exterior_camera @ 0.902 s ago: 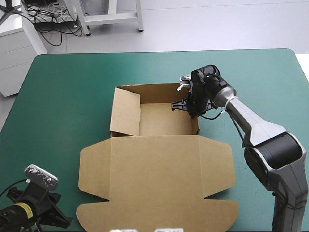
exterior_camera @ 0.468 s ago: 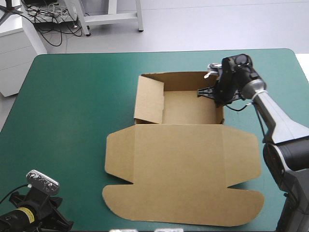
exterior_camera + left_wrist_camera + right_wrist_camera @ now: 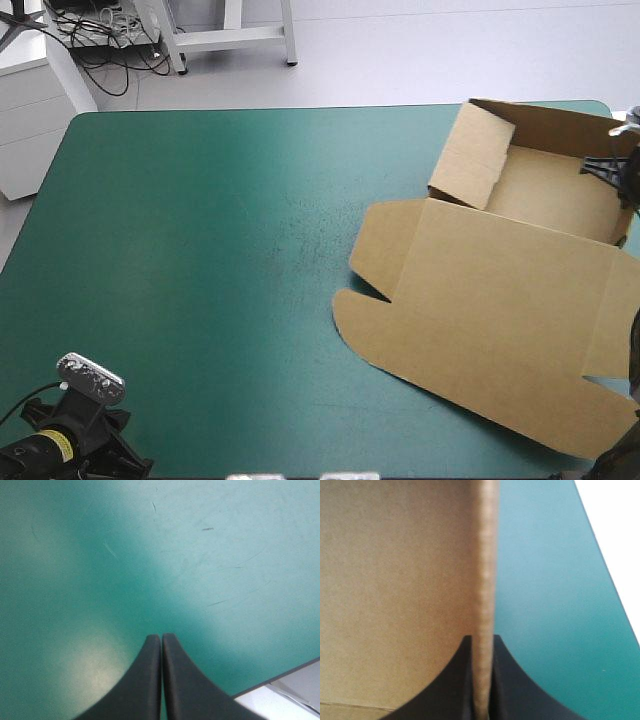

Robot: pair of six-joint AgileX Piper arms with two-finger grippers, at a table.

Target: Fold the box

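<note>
Two arms are at the table, and only one has hold of anything. The right gripper (image 3: 481, 639) pinches the right-hand wall (image 3: 486, 570) of the brown box (image 3: 500, 290), with one black finger inside the tray and one outside, and only the board between them. The box is held askew, its right side lifted, at the far right corner of the teal-green cover (image 3: 200, 250), its walls up and its lid (image 3: 480, 330) lying flat toward the near side. The left gripper (image 3: 161, 637) hangs over bare cover near the table's edge, its fingers pressed together to a point and holding nothing.
</note>
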